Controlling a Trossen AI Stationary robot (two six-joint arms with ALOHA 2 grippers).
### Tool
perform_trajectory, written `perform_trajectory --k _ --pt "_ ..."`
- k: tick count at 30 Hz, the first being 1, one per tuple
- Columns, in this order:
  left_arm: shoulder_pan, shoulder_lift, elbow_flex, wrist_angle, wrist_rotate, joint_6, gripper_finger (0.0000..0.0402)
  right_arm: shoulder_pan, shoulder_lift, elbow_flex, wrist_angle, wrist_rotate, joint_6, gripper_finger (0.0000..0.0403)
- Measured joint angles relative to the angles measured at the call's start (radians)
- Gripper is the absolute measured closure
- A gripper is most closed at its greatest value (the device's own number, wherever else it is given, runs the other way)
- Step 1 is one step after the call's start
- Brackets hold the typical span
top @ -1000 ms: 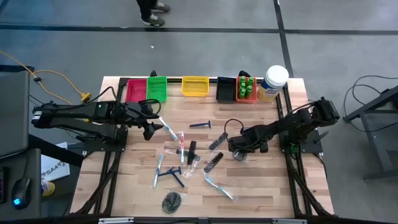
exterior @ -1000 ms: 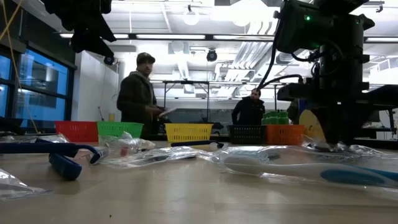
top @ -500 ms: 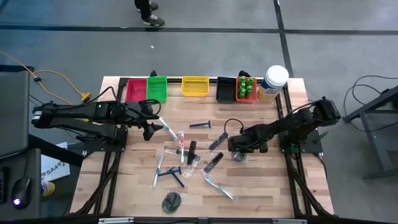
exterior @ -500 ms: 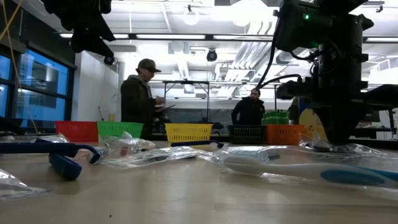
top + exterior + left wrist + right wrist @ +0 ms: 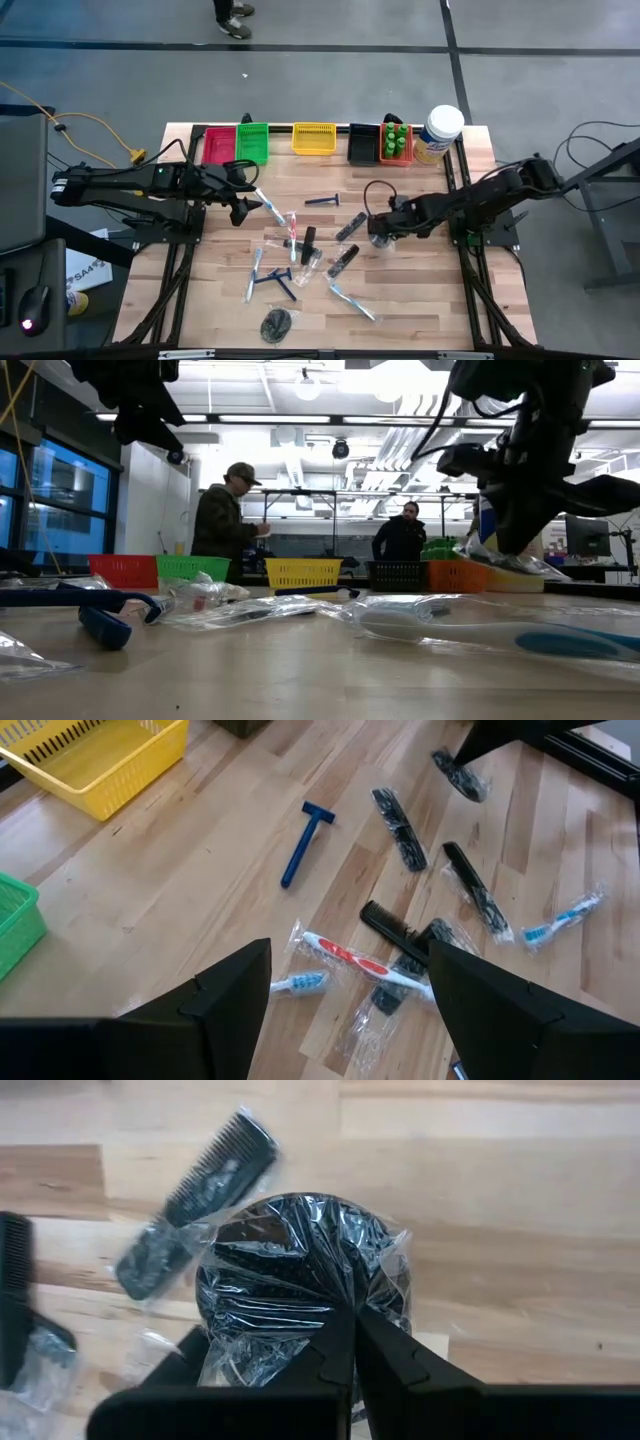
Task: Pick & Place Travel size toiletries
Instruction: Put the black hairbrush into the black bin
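Five little bins along the counter's [image 5: 440, 300] far edge: only the orange bin [image 5: 397, 148] visibly stocked, with green bottles [image 5: 396, 137]. Right gripper [image 5: 378, 230] jaws pinched on a wrapped mesh puff [image 5: 300, 1285], lifted mid-counter. Left gripper [image 5: 240, 211] jaws wide, empty.

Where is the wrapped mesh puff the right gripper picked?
The wrapped mesh puff hangs pinched in the right gripper, lifted off the table right of centre, beside a black comb.

A pale wooden tabletop [image 5: 440, 290] carries coloured mesh bins [image 5: 313, 138] and a white jar [image 5: 439, 133] along its far edge; wrapped toothbrushes [image 5: 352, 301], black combs [image 5: 343, 260], blue razors [image 5: 321, 200] and a dark puff [image 5: 276, 324] lie scattered mid-table.
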Motion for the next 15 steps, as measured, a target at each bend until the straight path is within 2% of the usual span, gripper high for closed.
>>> perform_trajectory --k 8,15 --pt "0.000 0.000 0.000 0.000 0.000 -0.001 0.0140 -0.036 -0.004 0.000 0.117 0.044 -0.106 0.0400" --pt "0.000 0.000 0.000 0.011 -0.001 -0.021 0.0140 -0.164 -0.010 0.001 0.312 0.046 -0.383 0.0400"
